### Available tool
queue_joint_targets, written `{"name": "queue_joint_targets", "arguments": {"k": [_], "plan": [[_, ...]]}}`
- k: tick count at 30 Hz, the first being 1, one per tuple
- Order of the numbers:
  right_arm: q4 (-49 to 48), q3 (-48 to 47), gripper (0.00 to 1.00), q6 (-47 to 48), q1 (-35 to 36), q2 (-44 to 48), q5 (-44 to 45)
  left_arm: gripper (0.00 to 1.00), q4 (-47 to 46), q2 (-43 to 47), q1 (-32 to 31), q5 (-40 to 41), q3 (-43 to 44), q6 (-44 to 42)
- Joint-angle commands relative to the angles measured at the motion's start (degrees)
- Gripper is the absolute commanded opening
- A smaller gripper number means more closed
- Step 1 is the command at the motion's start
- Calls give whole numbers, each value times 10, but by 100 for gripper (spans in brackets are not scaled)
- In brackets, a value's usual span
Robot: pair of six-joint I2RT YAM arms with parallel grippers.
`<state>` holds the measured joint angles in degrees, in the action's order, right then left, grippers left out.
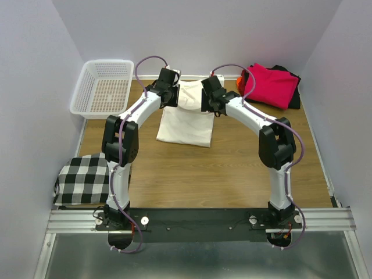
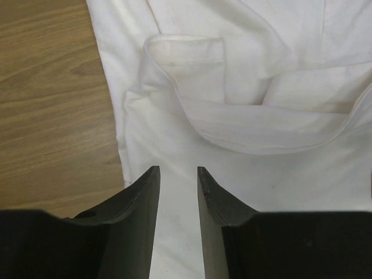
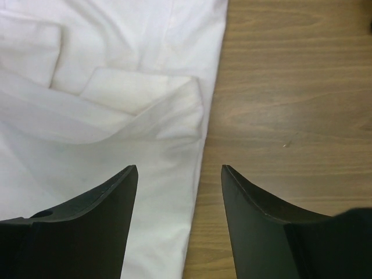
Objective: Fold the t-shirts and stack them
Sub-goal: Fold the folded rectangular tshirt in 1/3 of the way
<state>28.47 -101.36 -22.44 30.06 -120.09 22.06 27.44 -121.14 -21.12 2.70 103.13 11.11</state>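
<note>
From the top camera, we see the cream t-shirt point(image 1: 185, 125) lying partly folded toward the far middle of the wooden table point(image 1: 203, 174). The left gripper point(image 1: 168, 93) and right gripper point(image 1: 213, 97) hang over its far end, one at each side. At the far right, a folded magenta-red t-shirt point(image 1: 270, 84) lies on a black t-shirt point(image 1: 294, 96) (a sliver of orange fabric point(image 1: 239, 79) peeks out beside them). A white mesh basket point(image 1: 104, 87) sits far left, and a checked cloth point(image 1: 83, 179) near left.

From the left wrist, we see the left gripper point(image 2: 177, 170) with its fingers slightly apart and empty, above the cream t-shirt point(image 2: 261, 180) near its edge. The tucked-in sleeve point(image 2: 186, 55) is just ahead.

From the right wrist, we see the right gripper point(image 3: 179, 168) spread wide and empty, straddling the edge of the cream t-shirt point(image 3: 87, 116).
</note>
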Motion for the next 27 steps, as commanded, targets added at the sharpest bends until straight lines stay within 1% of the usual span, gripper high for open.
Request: {"name": "queue_joint_targets", "arguments": {"k": [1, 5, 12, 13, 17, 23, 27], "plan": [[15, 3, 67, -31, 10, -13, -45, 40, 30, -33, -6, -34, 20, 0], [14, -22, 66, -39, 13, -50, -70, 40, 36, -66, -6, -31, 31, 12], [15, -72, 65, -38, 13, -111, -69, 40, 55, -113, -6, -31, 87, 13], [15, -78, 65, -37, 13, -117, -67, 40, 54, -117, -6, -14, 91, 14], [16, -110, 65, -36, 13, -142, -46, 40, 40, -129, -6, -6, 109, 20], [19, -161, 66, -27, 12, -169, -7, 40, 36, -139, -5, 34, 166, 25], [20, -190, 66, -18, 12, -182, 20, 40, 31, -145, -4, 39, 197, 21]]}}
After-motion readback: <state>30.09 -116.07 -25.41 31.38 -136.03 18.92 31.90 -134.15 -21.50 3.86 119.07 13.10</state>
